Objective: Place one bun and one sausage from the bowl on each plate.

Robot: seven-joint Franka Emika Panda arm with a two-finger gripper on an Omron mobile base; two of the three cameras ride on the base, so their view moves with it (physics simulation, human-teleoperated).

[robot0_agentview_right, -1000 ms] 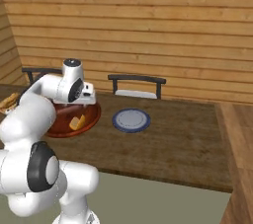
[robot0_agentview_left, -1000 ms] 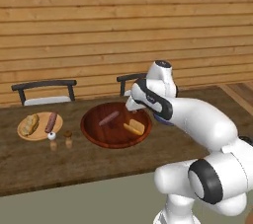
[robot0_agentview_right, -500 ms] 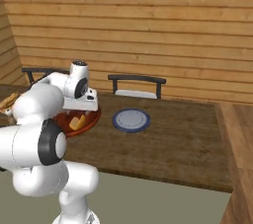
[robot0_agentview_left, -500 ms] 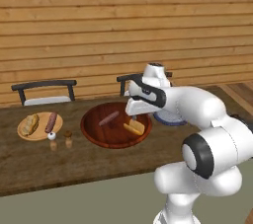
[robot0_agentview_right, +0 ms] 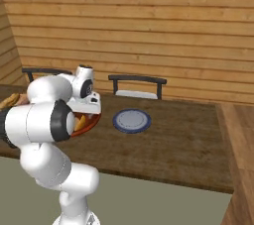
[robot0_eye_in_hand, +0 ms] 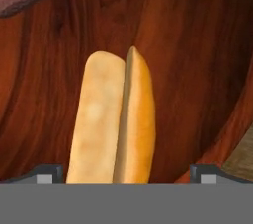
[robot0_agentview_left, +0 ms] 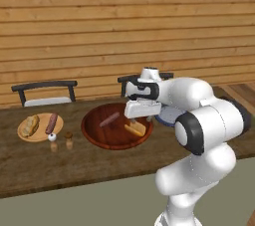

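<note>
A long dark brown wooden table carries a small tan wooden plate, two tiny shakers beside it, a large reddish-brown wooden bowl and a blue-grey plate.

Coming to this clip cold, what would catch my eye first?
The white arm bends low over the big reddish-brown bowl mid-table, its open gripper straddling a split bun lying in it; a sausage lies in the bowl too. To the left, the tan plate already holds a bun and sausage, while the blue-grey plate to the right sits bare.
</note>
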